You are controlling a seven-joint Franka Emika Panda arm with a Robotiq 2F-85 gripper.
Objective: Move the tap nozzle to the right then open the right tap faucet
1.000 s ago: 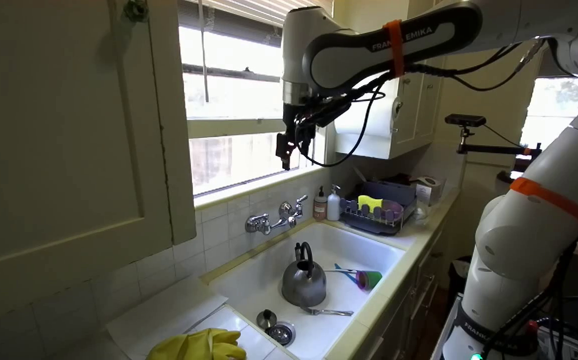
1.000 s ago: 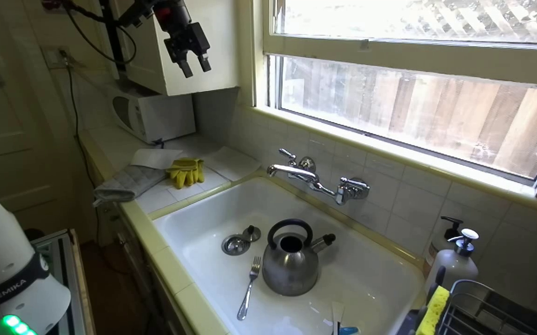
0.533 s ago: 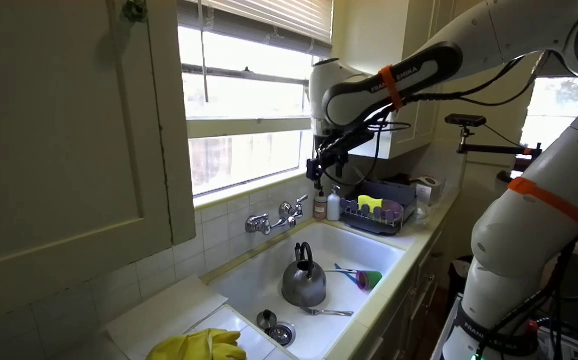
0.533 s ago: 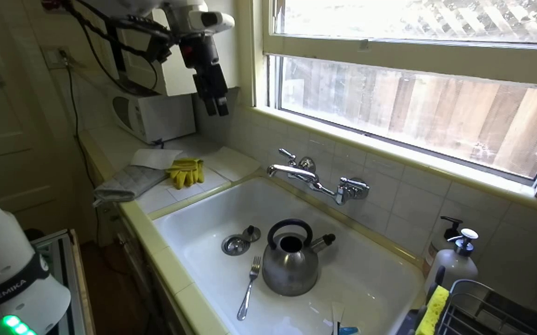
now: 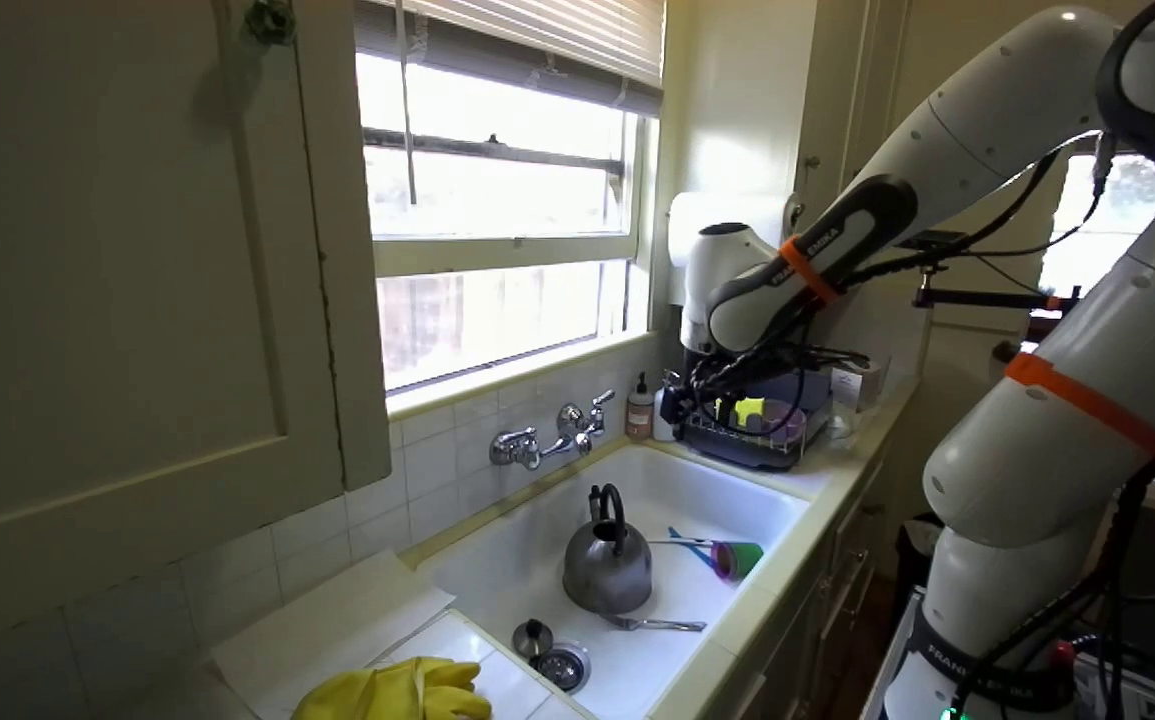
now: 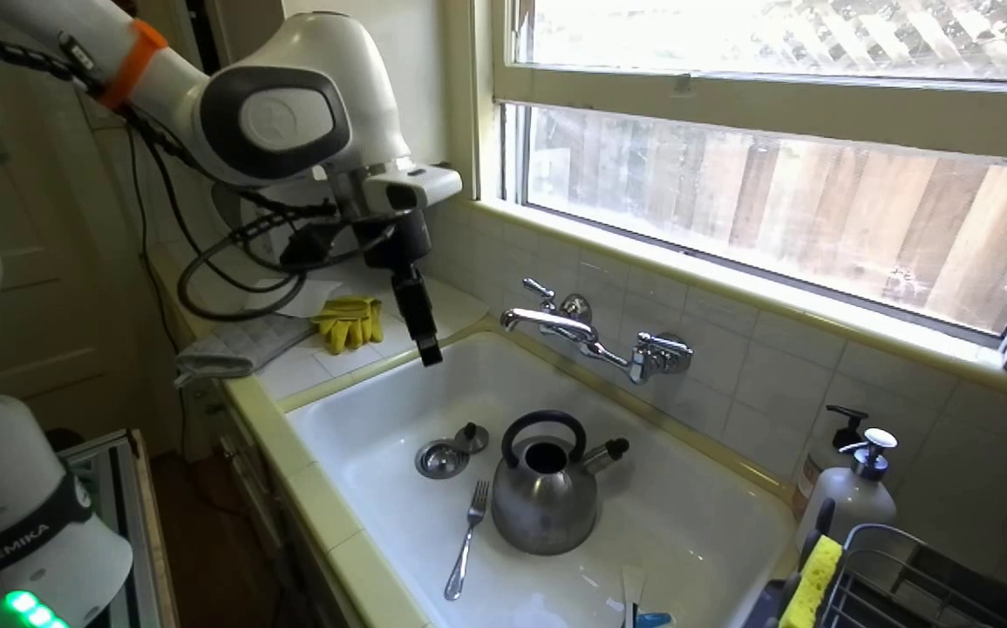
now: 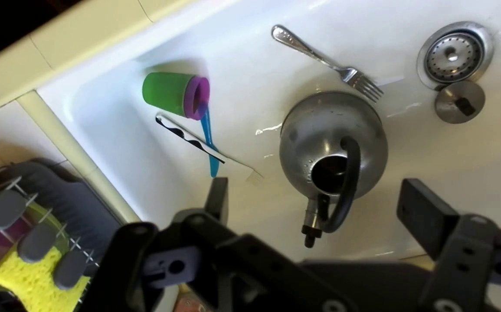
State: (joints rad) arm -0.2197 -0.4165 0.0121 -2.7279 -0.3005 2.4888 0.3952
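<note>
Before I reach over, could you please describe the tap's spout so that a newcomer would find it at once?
Start at the window above the white sink. On the tiled wall between them is a chrome mixer tap. Its spout is the long, smooth tube with a downturned tip, longer than either tap handle, and shiny to its end, unlike the black-tipped kettle spout.

Has come down with the Robotiq gripper: in an exterior view, from before the left cabinet to left of the tap nozzle, bringing the orange arm strap into sight; in an exterior view, from before the window rightward to the white soap dispenser, now hiding it partly.
</note>
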